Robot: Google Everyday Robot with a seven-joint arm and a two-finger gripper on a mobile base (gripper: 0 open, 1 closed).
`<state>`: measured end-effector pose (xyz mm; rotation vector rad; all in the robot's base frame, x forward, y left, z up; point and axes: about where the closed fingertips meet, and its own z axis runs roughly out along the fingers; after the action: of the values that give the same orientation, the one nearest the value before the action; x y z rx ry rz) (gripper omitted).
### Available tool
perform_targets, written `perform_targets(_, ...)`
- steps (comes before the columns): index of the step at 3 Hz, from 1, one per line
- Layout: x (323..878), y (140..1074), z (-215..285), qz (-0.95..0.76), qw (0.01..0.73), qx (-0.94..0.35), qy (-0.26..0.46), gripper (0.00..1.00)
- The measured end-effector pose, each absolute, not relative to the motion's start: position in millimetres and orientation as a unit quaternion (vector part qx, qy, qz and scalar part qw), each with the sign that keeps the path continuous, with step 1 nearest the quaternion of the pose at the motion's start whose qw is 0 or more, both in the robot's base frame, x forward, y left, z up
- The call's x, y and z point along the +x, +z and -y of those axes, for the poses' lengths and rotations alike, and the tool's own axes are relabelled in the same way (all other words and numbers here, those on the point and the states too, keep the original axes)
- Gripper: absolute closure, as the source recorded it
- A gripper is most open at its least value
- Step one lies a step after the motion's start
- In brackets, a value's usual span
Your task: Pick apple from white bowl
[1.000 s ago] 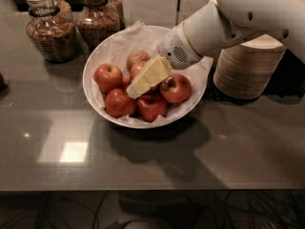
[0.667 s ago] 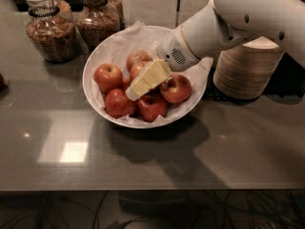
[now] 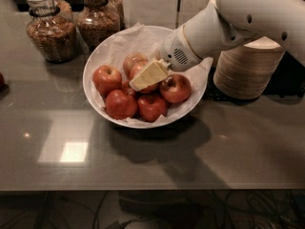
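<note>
The white bowl (image 3: 97, 61), lined with crumpled white paper, stands on the grey table and holds several apples. The lighter orange-red apple (image 3: 132, 61) lies at the back of the pile, partly hidden by my gripper. My gripper (image 3: 141, 81) reaches down from the upper right into the bowl. Its pale yellow fingers (image 3: 150, 74) lie over the middle of the pile, just right of that apple and touching or nearly touching the apples below. Deep-red apples (image 3: 107, 78) lie at the left and front. An apple with a brown stem hollow (image 3: 175, 87) lies at the right.
Two glass jars (image 3: 50, 30) filled with brown contents stand behind the bowl at the left. A stack of beige paper bowls (image 3: 248, 70) stands at the right, under my white arm (image 3: 248, 13). The table's front edge (image 3: 152, 190) runs below.
My gripper has stayed over the apples in the bowl, shifting only very slightly. Some of the apples have shifted slightly.
</note>
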<state>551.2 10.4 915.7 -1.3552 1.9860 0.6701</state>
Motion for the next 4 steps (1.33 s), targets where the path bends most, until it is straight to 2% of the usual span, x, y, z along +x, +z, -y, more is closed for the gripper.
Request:
perform_targets(2, 551.2, 915.7, -10.4, -0.755, 0.317, -0.515, 0.255, 0.89)
perform_targets(3, 551.2, 915.9, -10.4, -0.754, 0.317, -0.515, 0.255, 1.0)
perform_targets(4, 551.8, 923.7, -10.9, -0.751, 0.319, -0.519, 0.257, 1.0)
